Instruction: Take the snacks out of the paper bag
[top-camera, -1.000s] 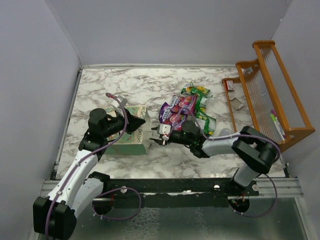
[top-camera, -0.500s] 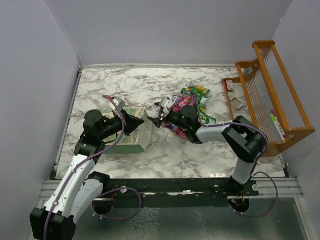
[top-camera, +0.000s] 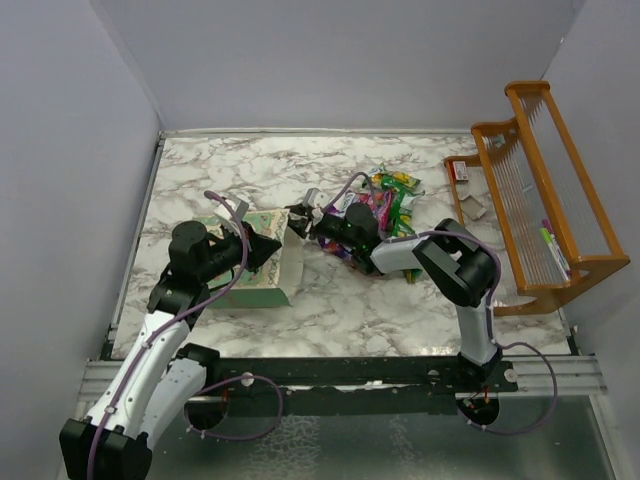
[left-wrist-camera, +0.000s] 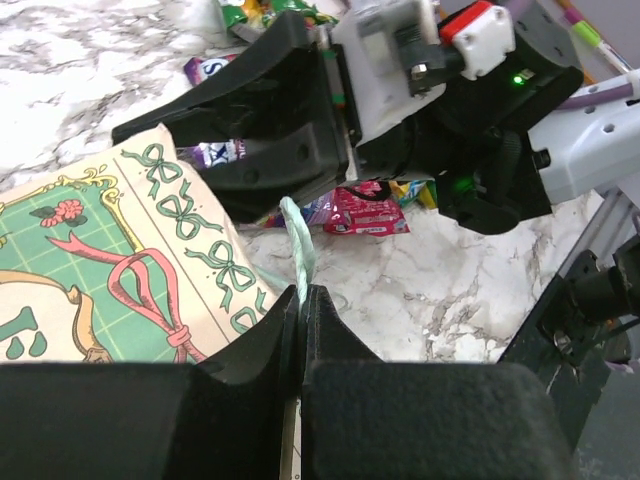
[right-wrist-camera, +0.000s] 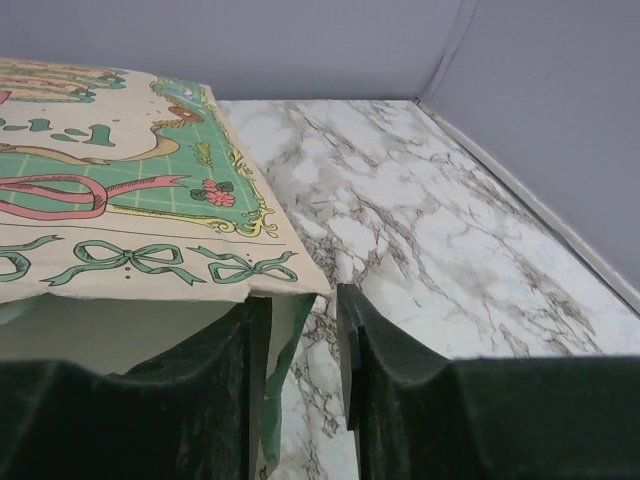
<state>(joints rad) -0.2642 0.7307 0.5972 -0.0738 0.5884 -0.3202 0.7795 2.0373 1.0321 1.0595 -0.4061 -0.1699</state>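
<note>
The paper bag (top-camera: 245, 268) lies on its side, printed face up, mouth toward the right. My left gripper (top-camera: 268, 250) is shut on its pale-green cord handle (left-wrist-camera: 298, 235), and the bag's printed side (left-wrist-camera: 110, 270) sits left of the jaws. My right gripper (top-camera: 300, 218) is at the bag's mouth, its jaws partly open. One finger (right-wrist-camera: 235, 345) is inside the bag (right-wrist-camera: 130, 200), the other (right-wrist-camera: 365, 340) is outside, and the bag's side wall edge hangs in the gap between them. Several snacks (top-camera: 385, 200) lie heaped on the table right of the bag, pink and green ones (left-wrist-camera: 365, 208) behind the right gripper.
An orange wooden rack (top-camera: 530, 190) stands along the right wall with small items (top-camera: 462, 172) beside it. Grey walls close the marble table (top-camera: 260, 170) on three sides. The right arm's elbow (top-camera: 465, 265) rests between the snacks and the rack.
My right gripper has moved back along the bag's mouth, and one finger has gone inside. The left gripper has kept its hold on the handle and the mouth has stayed at about the same height.
</note>
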